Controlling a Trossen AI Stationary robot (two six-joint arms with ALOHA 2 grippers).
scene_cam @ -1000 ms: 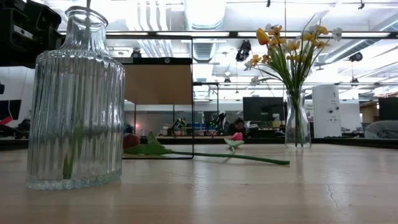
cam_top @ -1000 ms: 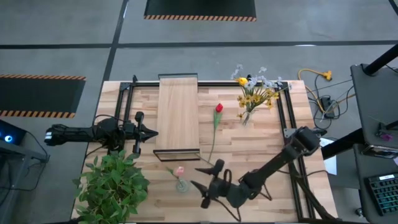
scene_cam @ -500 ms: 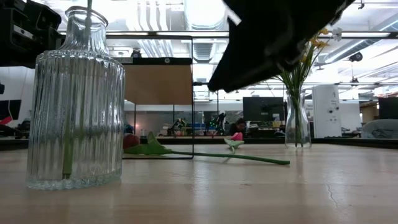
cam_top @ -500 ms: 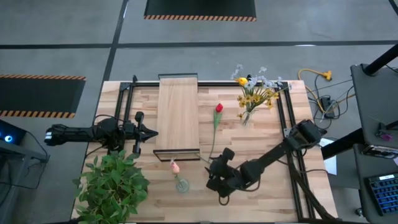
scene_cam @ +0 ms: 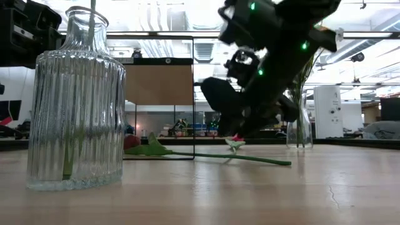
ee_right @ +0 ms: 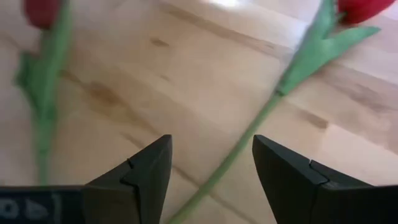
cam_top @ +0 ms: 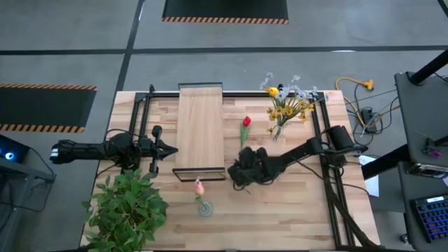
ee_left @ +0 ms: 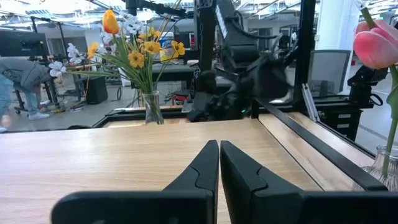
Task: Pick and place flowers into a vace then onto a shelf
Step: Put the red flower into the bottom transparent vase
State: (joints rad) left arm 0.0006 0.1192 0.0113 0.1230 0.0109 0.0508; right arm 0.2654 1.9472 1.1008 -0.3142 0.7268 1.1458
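From above: the right gripper (cam_top: 240, 173) hangs over the stem of a red tulip (cam_top: 246, 122) lying on the table (cam_top: 294, 210), beside the shelf (cam_top: 200, 126). A pink tulip (cam_top: 198, 186) stands in the near vase (cam_top: 204, 208); a bouquet (cam_top: 285, 105) fills another. At table height: no legible writing. Left wrist: left gripper (ee_left: 219, 163) clenched, empty. Right wrist: fingers (ee_right: 146, 168) spread, the stem between them, ungrasped.
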